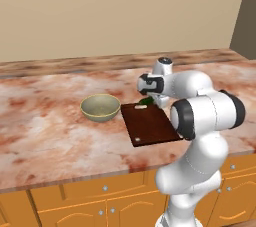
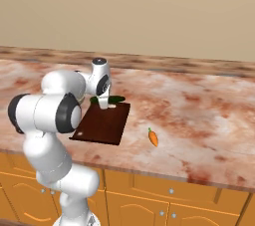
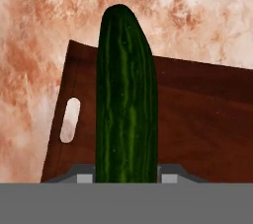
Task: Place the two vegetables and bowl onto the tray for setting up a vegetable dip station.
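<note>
The gripper point(image 3: 126, 176) is closed partway on the cucumber point(image 3: 127, 99), a finger point(image 3: 84, 174) on each flank, holding it over the slot-handle end of the tray point(image 3: 197, 119); whether it touches the wood I cannot tell. The cucumber looks stiff, light and smooth-skinned, likely to roll once released, so a low, flat release seems wise. The bowl point(image 1: 100, 107) sits on the bench point(image 1: 45, 131) just beside the tray's left edge; it is probably heavier and brittle, best taken by the rim. The carrot point(image 2: 153, 138) lies on the bench right of the tray, small, hard and tapered, best pinched at its thicker part. Nothing else blocks either reach.
</note>
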Available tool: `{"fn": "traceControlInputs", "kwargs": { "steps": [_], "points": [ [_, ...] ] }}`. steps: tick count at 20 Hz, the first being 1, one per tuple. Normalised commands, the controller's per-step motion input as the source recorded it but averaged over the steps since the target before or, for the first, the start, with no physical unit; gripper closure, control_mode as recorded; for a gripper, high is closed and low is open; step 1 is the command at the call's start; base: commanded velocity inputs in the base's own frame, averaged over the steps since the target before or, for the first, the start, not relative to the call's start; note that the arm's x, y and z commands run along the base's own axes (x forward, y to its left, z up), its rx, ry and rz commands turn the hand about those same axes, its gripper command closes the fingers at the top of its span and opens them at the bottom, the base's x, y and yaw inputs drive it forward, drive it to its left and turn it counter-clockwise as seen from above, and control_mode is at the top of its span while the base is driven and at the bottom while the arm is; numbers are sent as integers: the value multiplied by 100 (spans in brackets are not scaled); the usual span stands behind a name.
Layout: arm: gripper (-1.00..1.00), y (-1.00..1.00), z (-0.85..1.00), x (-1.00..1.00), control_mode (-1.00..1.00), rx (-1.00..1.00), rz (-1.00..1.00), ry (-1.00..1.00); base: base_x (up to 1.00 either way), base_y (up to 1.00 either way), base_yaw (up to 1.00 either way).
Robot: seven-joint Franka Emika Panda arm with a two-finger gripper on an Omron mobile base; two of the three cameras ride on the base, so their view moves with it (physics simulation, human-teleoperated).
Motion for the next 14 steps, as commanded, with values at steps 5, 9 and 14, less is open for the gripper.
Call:
{"fn": "traceControlInputs", "kwargs": {
  "steps": [5, 9, 14],
  "points": [
    [100, 2, -27, 19, -100, 0, 0, 0, 0, 0, 0],
    [100, 0, -29, 21, -100, 0, 0, 0, 0, 0, 0],
    [100, 0, -24, 14, -100, 0, 0, 0, 0, 0, 0]
  ]
}}
